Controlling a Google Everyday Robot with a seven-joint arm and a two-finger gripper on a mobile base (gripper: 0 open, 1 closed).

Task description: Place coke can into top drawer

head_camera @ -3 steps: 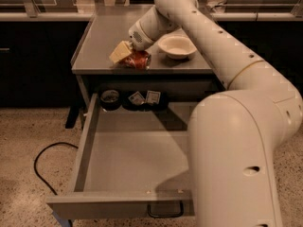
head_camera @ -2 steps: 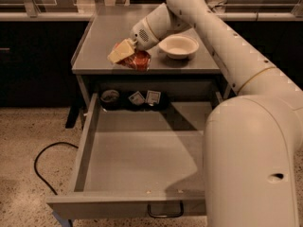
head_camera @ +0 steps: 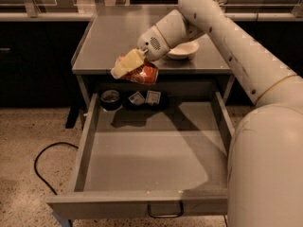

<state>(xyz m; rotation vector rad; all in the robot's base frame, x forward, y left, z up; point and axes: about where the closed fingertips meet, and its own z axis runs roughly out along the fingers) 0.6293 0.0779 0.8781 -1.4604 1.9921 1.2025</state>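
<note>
End effector [head_camera: 124, 70] is clenched on the coke can [head_camera: 144, 74], which we find hanging at the front edge of the worktop [head_camera: 109, 46], over the rear of the open top drawer [head_camera: 88, 141], presumably for lowering inside. Its fingers [head_camera: 130, 60] cover much of the can; the arm cuts off the drawer's right front corner.
</note>
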